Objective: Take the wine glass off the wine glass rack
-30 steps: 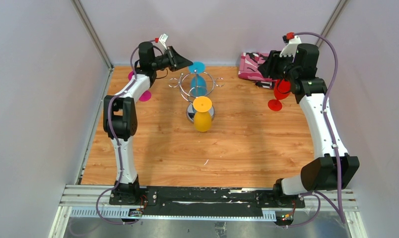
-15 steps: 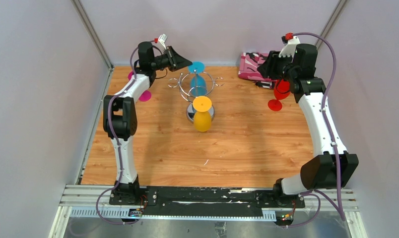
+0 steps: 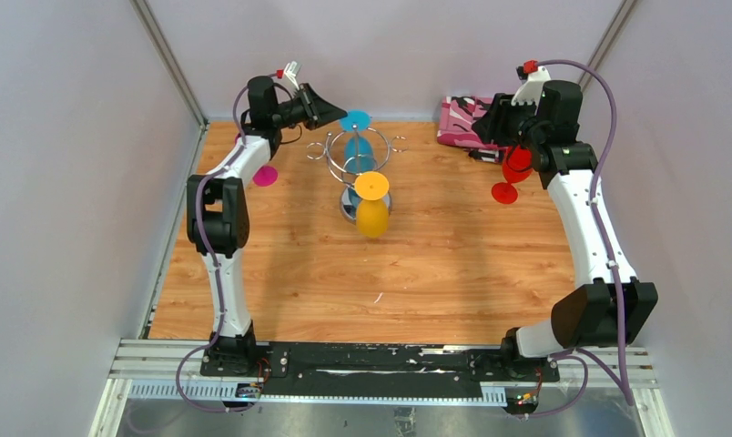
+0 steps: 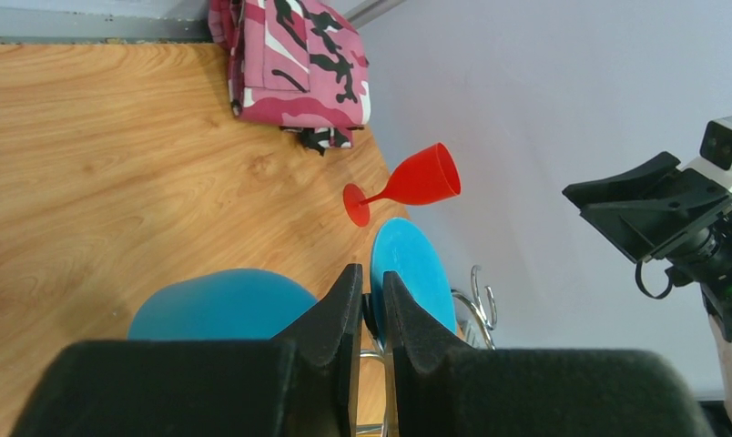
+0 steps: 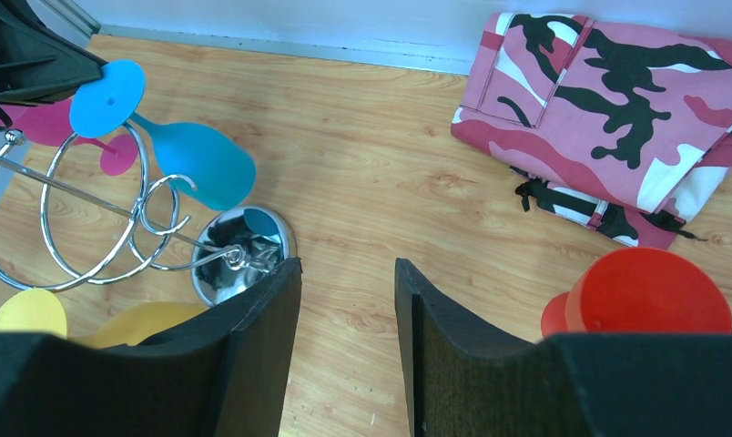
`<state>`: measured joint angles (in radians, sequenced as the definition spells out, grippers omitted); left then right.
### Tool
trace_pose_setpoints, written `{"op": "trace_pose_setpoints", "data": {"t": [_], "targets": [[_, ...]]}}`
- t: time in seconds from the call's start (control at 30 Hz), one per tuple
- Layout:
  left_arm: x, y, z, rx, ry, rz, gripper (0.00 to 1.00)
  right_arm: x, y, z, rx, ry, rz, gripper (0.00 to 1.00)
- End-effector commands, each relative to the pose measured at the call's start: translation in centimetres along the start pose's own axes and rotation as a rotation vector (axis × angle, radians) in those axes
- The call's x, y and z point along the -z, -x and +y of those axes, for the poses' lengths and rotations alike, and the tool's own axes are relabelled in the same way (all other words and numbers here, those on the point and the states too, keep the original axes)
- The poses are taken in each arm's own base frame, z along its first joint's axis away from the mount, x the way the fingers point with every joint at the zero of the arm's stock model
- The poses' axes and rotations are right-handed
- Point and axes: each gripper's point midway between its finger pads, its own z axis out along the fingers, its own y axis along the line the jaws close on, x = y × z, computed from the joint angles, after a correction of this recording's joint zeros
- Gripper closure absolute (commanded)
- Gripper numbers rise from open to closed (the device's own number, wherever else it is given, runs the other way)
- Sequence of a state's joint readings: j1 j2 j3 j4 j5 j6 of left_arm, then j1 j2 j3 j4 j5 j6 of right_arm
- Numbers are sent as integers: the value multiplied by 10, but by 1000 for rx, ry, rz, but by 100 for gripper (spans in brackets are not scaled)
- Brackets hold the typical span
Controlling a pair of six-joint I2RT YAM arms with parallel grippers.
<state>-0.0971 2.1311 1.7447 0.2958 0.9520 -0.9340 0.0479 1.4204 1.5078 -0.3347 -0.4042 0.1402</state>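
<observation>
Four wine glasses are in view: one blue glass (image 3: 358, 151), one yellow glass (image 3: 372, 218), one red glass (image 3: 517, 162) and one magenta glass (image 3: 266, 176), partly hidden behind an arm. There is one chrome rack (image 5: 240, 259), one pink camouflage cloth (image 3: 457, 124), and two robot arms: left arm (image 3: 220, 218), right arm (image 3: 584, 218).

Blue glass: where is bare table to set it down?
Open table between yellow glass and the near edge; also the strip between rack and red glass. Crowded: around the blue glass, far right by cloth, far left by pink glass.
</observation>
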Motion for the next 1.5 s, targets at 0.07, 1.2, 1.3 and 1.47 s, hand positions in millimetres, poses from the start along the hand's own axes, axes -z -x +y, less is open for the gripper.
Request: {"op": "trace_pose_setpoints", "data": {"t": [0.07, 1.2, 1.3, 1.47], "targets": [[12, 24, -4, -54, 17, -68, 99, -5, -5, 6, -13, 30, 9, 53], [95, -58, 11, -27, 441, -171, 100, -27, -27, 106, -80, 393, 111, 51], [97, -74, 7, -31, 448, -154, 100, -25, -31, 109, -89, 394, 119, 50], [103, -95, -4, -44, 455, -143, 100, -18, -36, 108, -108, 373, 122, 50]]}}
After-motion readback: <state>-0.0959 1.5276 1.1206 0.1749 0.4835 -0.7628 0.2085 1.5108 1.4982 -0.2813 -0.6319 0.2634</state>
